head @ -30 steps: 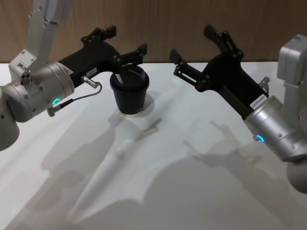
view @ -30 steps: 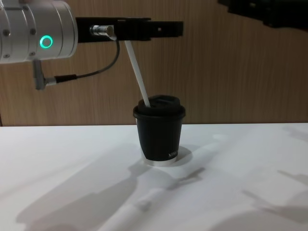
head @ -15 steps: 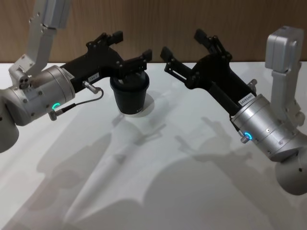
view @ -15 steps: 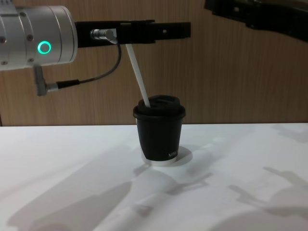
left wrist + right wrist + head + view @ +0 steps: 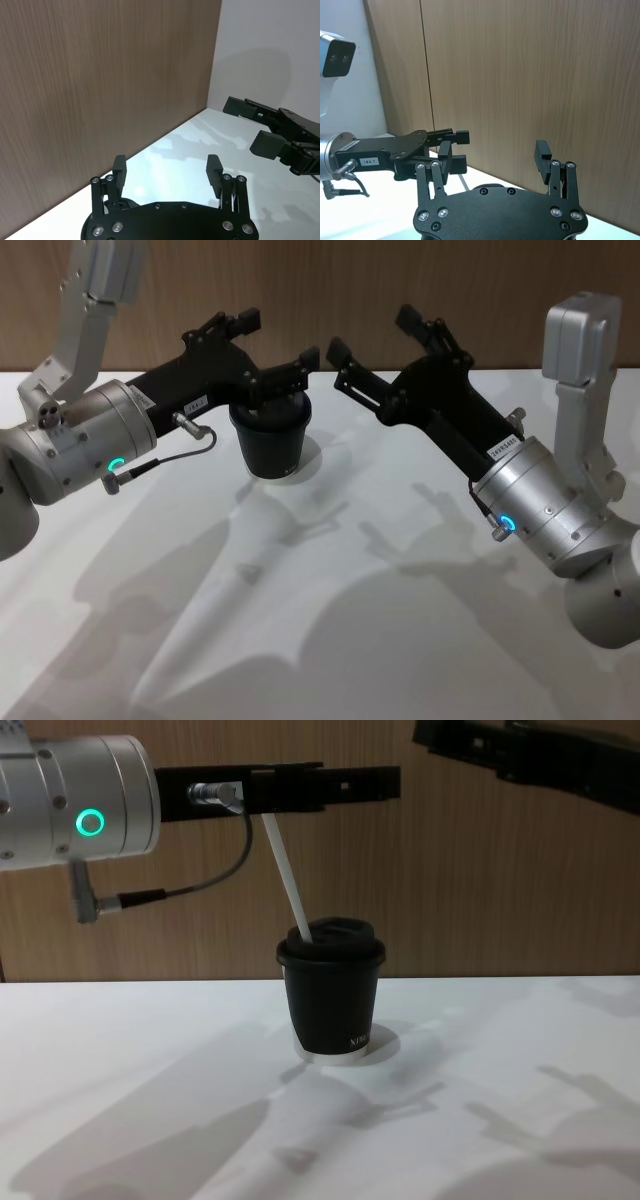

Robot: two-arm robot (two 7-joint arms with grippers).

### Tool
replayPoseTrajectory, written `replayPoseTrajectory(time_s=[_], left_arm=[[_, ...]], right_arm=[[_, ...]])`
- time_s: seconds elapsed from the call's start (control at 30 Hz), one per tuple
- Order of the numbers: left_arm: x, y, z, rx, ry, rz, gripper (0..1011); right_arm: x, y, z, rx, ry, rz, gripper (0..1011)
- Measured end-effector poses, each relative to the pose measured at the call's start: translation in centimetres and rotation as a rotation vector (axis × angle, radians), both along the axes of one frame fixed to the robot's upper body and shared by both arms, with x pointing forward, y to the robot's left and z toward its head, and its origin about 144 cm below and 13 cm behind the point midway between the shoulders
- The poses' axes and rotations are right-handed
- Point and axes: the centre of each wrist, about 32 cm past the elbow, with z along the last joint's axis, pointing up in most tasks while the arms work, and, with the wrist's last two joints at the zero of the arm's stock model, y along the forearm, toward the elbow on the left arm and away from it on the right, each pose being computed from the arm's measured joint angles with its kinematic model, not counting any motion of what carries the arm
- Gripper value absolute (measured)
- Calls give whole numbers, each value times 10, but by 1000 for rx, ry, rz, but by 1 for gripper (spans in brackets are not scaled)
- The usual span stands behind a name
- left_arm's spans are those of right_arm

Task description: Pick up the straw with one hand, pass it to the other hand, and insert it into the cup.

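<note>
The black cup (image 5: 270, 445) stands on the white table (image 5: 420, 620), and the chest view shows it (image 5: 331, 1005) with the white straw (image 5: 286, 880) stuck through its lid, leaning left. My left gripper (image 5: 277, 341) hovers just above the cup, open; the straw's top end runs up behind its black fingers (image 5: 340, 784). The left wrist view shows the left gripper (image 5: 167, 167) with its jaws wide apart. My right gripper (image 5: 372, 332) is open too, raised right of the cup, and appears as (image 5: 493, 150) in its own wrist view and at the chest view's top right (image 5: 480, 745).
A wood-panelled wall (image 5: 400, 280) closes off the back of the table. A dark cable (image 5: 200, 885) loops from the left wrist. Arm shadows lie across the white table surface in front of the cup.
The right gripper has moved left, closer to the cup. The left gripper has shifted slightly forward over the lid. The straw stays leaning in the cup.
</note>
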Motion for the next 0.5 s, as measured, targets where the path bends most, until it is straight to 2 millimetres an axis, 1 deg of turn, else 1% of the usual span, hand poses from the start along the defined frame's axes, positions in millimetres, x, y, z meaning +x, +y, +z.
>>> replayPoseTrajectory(time_s=[0.5], left_arm=[[0, 0, -1, -3, 1, -7, 1000]], right_arm=[[0, 2, 0, 6, 13, 0, 1001]])
